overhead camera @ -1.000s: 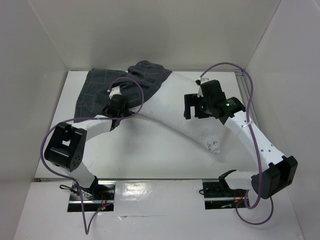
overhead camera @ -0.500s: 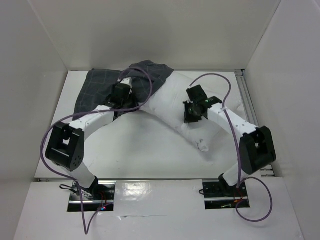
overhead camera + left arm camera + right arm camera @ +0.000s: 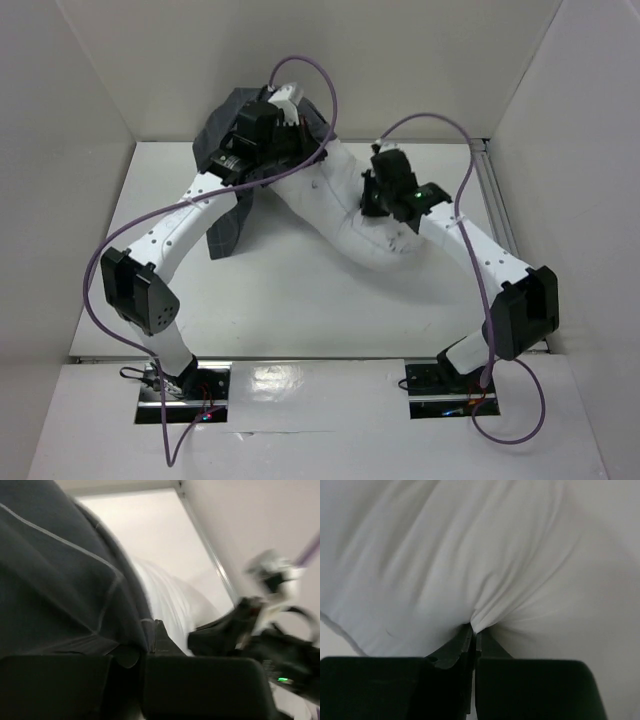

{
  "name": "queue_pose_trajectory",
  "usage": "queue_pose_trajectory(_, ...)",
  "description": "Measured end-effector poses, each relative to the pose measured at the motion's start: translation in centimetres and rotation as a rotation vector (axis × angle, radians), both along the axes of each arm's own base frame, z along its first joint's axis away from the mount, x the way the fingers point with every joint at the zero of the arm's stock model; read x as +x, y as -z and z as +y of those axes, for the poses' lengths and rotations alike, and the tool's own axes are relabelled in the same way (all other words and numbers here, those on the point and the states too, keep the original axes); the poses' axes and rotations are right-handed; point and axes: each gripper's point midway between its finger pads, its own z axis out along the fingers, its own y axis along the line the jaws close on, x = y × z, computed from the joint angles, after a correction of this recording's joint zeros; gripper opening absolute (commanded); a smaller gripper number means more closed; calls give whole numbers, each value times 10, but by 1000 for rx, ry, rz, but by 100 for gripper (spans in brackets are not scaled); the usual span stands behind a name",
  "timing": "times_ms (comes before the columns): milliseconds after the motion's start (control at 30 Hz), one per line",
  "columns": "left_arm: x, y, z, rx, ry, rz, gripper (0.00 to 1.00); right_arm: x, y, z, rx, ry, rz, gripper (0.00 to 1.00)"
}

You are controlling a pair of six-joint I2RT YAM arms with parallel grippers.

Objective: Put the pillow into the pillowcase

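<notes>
Left gripper [image 3: 149, 636]: clamped shut on an edge of the pillowcase [image 3: 55, 580], holding it up off the table [image 3: 300, 300]; this hold suits keeping the mouth open.
Right gripper [image 3: 473, 630]: closed, pinching a fold of the pillow [image 3: 445, 555], ready to feed it in.
Pillow: held up off the table between the grippers, mostly uncovered, its left end under the raised cloth.
Writing: none legible, though the blurred left wrist view may hide small labels.

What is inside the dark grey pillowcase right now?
One end of the white pillow disappears behind the pillowcase edge. How far it goes inside, if at all, cannot be seen: the cloth covers it.
</notes>
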Motion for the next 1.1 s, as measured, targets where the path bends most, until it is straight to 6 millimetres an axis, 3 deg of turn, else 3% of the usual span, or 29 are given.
queue_pose_trajectory(67,-13,17,-2,10,29,34,0,-19,36,14,-4,-41,66,0)
queue_pose_trajectory(167,-37,67,6,63,46,144,0,-51,77,37,-12,-109,144,0)
queue_pose_trajectory(267,-53,111,14,107,44,249,0,-64,87,49,-3,-142,171,0)
queue_pose_trajectory(333,-56,117,16,115,42,277,0,-62,83,49,3,-136,165,0)
queue_pose_trajectory(400,-55,106,15,111,42,270,0,-54,69,46,1,-119,143,0)
queue_pose_trajectory(567,-37,25,5,40,47,126,0,-23,-5,21,-21,-33,-5,0)
queue_pose_trajectory(667,-38,-10,0,-8,73,63,0,-26,-47,9,1,-16,-103,0)
queue_pose_trajectory(733,-47,-12,-2,-25,104,62,0,-36,-66,4,20,-19,-147,0)
queue_pose_trajectory(800,-63,3,-1,-26,136,95,0,-50,-69,3,23,-30,-169,0)
queue_pose_trajectory(833,-74,19,3,-19,148,121,0,-59,-61,5,11,-43,-164,0)
queue_pose_trajectory(933,-124,88,22,32,166,277,0,-90,-18,16,-58,-101,-94,0)
queue_pose_trajectory(1000,-165,140,41,92,171,413,28,-115,22,24,-110,-161,-22,0)
queue_pose_trajectory(1033,-183,156,49,119,183,466,54,-129,41,28,-125,-197,17,0)
queue_pose_trajectory(1100,-212,168,58,154,207,539,72,-149,64,31,-140,-248,70,0)
